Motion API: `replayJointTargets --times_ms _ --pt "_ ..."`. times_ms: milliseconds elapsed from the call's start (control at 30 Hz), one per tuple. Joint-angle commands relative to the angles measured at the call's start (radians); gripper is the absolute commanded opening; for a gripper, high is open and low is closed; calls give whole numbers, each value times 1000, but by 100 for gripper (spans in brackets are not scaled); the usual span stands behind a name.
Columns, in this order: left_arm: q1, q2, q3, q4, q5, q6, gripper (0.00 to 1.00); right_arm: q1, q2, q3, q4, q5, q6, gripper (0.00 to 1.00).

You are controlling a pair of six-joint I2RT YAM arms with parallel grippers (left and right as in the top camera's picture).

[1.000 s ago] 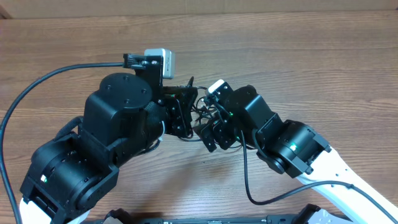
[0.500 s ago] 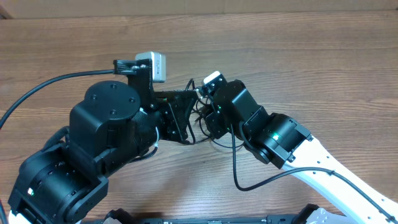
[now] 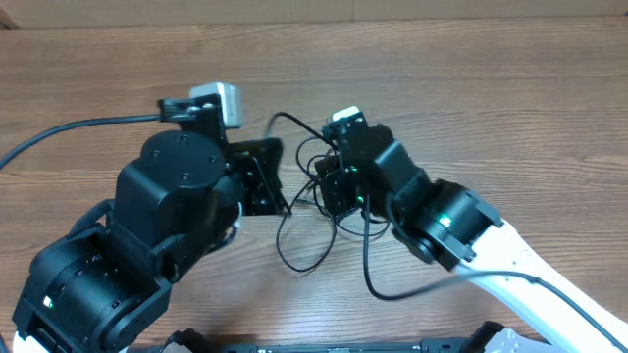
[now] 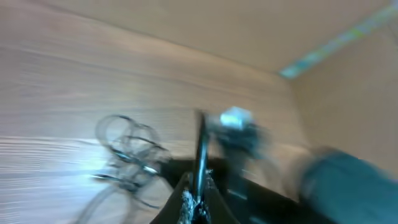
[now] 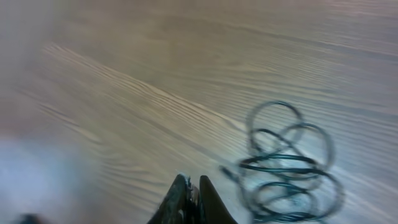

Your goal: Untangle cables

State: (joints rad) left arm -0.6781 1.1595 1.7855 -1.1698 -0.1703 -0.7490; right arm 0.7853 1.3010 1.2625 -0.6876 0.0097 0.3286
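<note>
The cables are thin black cords lying in loose loops on the wooden table between my two grippers. One loop trails toward the front and one strand reaches back. My left gripper is at the left of the tangle. In the blurred left wrist view it is shut on a single black cord, with more loops lying to the left. My right gripper is over the tangle's right side. In its wrist view it is shut, and the coil lies just right of its tips. No strand shows between them.
The left arm's bulky black body fills the table's left front. Its thick wire curves off to the left edge. The right arm's thick wire loops over the table in front of the cables. A pale wall runs along the far side.
The right gripper has closed from wide open. The left arm has pulled back to the left with its cord. The tight bundle has spread into longer loose loops.
</note>
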Motion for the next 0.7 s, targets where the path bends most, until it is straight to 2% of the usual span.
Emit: replayJointTargets --times_ms 0,33,100,133,300,400,533,567,667 --pt "5 11 6 -48 -293 39 8 -2 -122 31 30 -140 132 4" --pt "5 19 6 -68 -338 39 13 -2 -143 31 34 -159 154 4" --pt "5 34 6 -100 -384 39 37 -2 -186 31 44 -185 200 4" --pt "5 53 6 -123 -383 39 41 -2 -219 31 60 -205 226 4" --pt "5 98 6 -153 -269 63 45 -2 -278 31 94 -232 272 4" --pt "5 117 6 -153 -197 125 71 -2 -286 31 131 -232 438 4" --pt "5 125 6 -169 -196 155 87 -2 -284 31 148 -232 800 4" --pt "5 125 6 -177 -195 193 97 -2 -284 31 163 -231 917 4" --pt "5 125 6 -205 -227 273 100 -2 -284 31 209 -226 955 4"
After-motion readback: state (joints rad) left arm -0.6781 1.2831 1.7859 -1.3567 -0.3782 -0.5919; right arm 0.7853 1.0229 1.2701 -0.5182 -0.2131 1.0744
